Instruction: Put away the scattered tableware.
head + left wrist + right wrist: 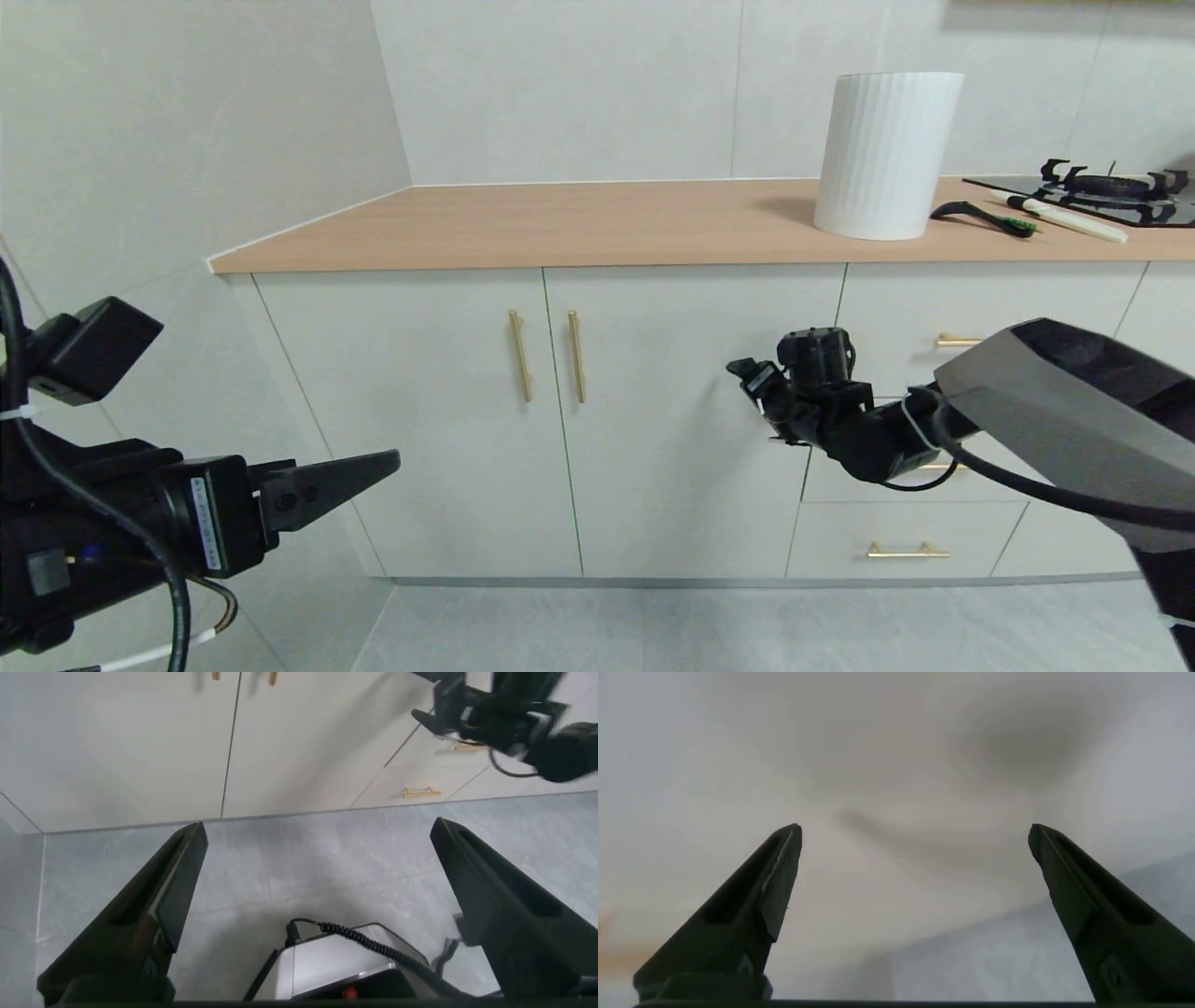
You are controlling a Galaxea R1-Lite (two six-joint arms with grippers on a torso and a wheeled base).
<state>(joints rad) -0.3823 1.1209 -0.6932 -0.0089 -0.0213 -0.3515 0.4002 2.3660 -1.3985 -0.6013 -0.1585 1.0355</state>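
Kitchen: pale tiled walls and a grey tiled floor; a run of off-white cabinets stands under a light wooden countertop.
Left arm: the left gripper hangs low at the left, in front of the cabinets and above the floor. Its two black fingers are spread wide with nothing between them.
Doors: two cabinet doors, each with one upright gold bar handle; the two handles sit side by side at the seam.
Right arm: the right gripper is close before the right-hand door, below the countertop's front edge. Its fingers are spread wide and hold nothing.
Drawers: three horizontal gold drawer handles show one above the other; the middle one is mostly hidden behind the right arm.
Container: one tall white ribbed cylindrical container stands upright near the countertop's front edge, towards its right end. Its contents cannot be seen from this angle.
Tableware: two pieces lie loose on the countertop, right of the container. One black-handled utensil with a green tip lies just beside the container's base, and one long cream-coloured utensil lies next to it, towards the stove.
Stove: one black gas hob sits at the countertop's far right, against the back wall.
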